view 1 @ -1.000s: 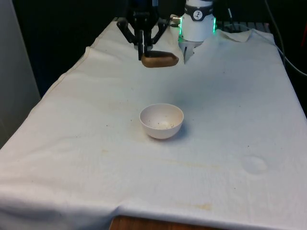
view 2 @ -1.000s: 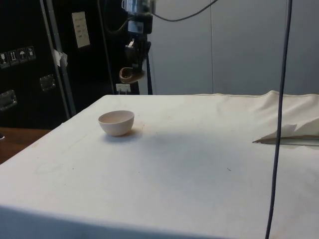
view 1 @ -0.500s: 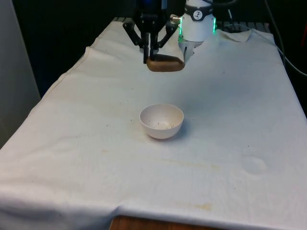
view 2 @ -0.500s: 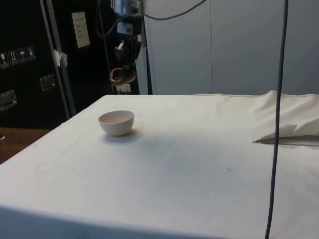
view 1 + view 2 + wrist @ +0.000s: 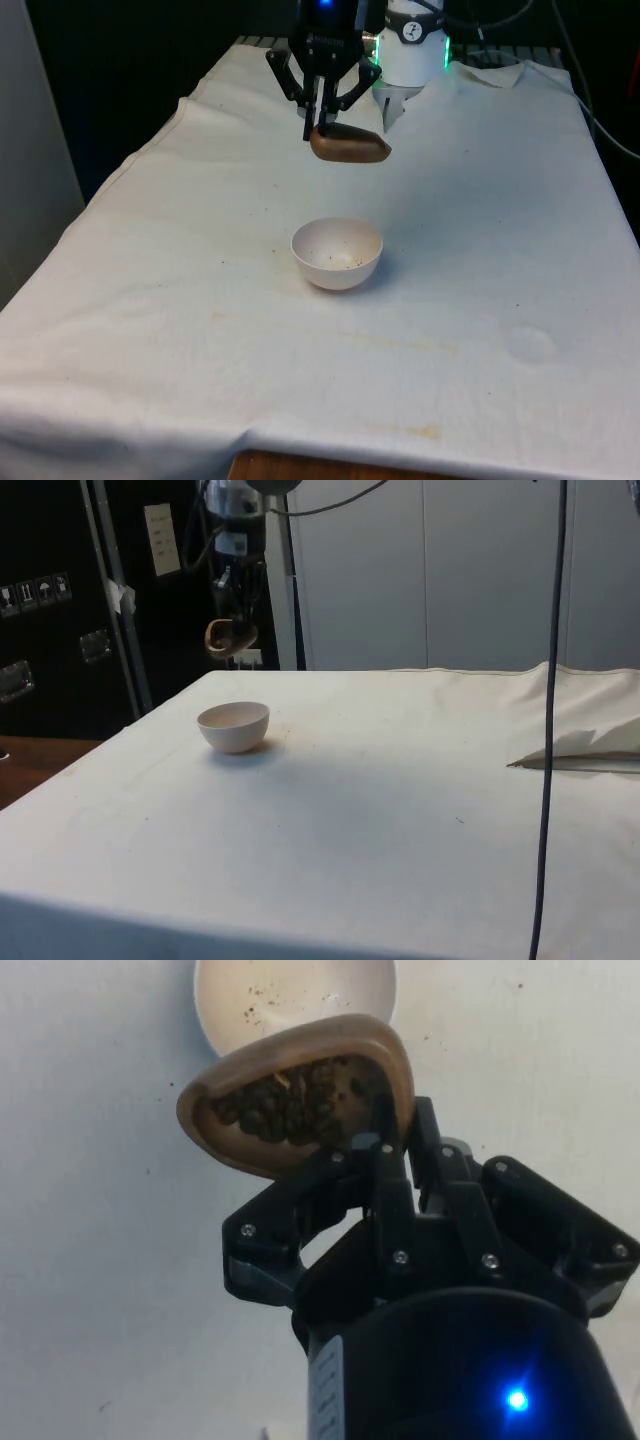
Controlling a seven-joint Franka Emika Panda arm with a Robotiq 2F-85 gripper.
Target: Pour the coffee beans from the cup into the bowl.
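One claw (image 5: 318, 122) gripping bean-filled cup (image 5: 300, 1100), partly hiding bowl (image 5: 262, 1000)

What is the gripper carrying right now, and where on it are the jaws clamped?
The gripper holds the brown cup of coffee beans, jaws pinching its rim at one side. The cup hangs in the air, short of the white bowl.

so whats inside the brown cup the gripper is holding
Dark coffee beans partly fill the shallow brown wooden cup, which the black gripper pinches at its rim. The cup's floor is partly covered by the beans. Beyond it sits the white bowl, holding only crumbs.
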